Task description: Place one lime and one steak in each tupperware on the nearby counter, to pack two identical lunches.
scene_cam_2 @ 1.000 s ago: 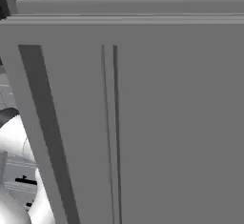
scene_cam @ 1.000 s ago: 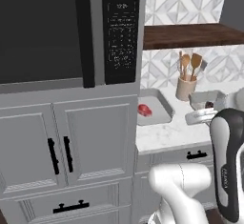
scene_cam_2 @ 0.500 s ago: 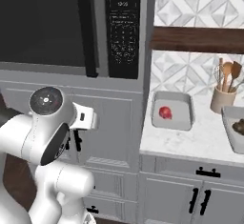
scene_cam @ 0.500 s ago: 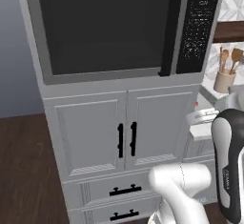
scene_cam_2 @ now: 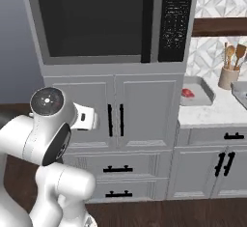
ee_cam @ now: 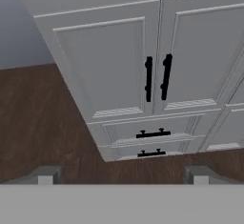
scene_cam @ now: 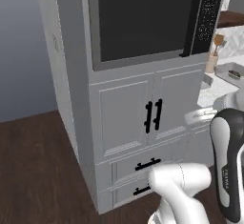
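Observation:
One tupperware (scene_cam_2: 198, 93) lies on the counter (scene_cam_2: 212, 115) at the right, with a small reddish piece (scene_cam_2: 186, 92) inside that looks like a steak. A second tupperware (scene_cam: 232, 68) lies past the utensil cup and holds a dark lump (scene_cam: 235, 74). The lime is out of view. My gripper (ee_cam: 121, 176) is open, its two fingertips (ee_cam: 45, 175) far apart with nothing between them. It hangs low, well left of the counter, and faces the tall cabinet's double doors (ee_cam: 157, 75).
A tall grey cabinet (scene_cam_2: 116, 115) with a built-in microwave (scene_cam_2: 111, 21) stands ahead, black bar handles on its doors and two drawers. A beige cup of wooden utensils (scene_cam_2: 227, 74) stands on the counter under a dark wooden shelf (scene_cam_2: 219, 26). Dark wood floor (scene_cam: 38, 170) lies open at the left.
The whole picture has shifted: the base has moved back and to the left. The microwave cabinet now sits mid-view and the counter with its trays lies farther right. The gripper stays open.

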Controlling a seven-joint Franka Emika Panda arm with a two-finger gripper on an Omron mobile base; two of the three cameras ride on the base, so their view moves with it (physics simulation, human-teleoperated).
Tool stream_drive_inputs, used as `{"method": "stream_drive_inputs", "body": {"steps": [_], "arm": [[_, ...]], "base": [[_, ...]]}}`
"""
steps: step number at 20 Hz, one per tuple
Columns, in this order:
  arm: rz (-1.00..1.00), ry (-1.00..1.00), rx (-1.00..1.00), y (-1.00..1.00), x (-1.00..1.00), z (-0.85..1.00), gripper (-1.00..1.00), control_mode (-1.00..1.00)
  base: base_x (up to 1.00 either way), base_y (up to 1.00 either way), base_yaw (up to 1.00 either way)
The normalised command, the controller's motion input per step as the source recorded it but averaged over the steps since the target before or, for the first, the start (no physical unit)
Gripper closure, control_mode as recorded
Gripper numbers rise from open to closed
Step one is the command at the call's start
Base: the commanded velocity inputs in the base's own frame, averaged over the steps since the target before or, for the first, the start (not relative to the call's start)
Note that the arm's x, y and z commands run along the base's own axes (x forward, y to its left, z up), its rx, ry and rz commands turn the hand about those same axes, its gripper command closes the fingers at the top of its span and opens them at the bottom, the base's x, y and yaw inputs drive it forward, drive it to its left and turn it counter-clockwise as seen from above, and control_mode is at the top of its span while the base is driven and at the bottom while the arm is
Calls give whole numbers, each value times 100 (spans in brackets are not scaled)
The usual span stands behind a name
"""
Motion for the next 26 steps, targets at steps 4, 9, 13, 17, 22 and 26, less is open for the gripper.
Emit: {"method": "stream_drive_inputs", "body": {"steps": [4,9,13,17,22,26], "arm": [[0,0,0,0,0,0,-100,100],[0,0,0,0,0,0,-100,100],[0,0,0,0,0,0,-100,100],[0,0,0,0,0,0,-100,100],[0,0,0,0,0,0,-100,100],[0,0,0,0,0,0,-100,100]], "base": [[-46,75,-68],[-46,24,-83],[-39,-1,-87],[-13,-54,-71],[0,-100,-41],[16,-85,-22]]}}
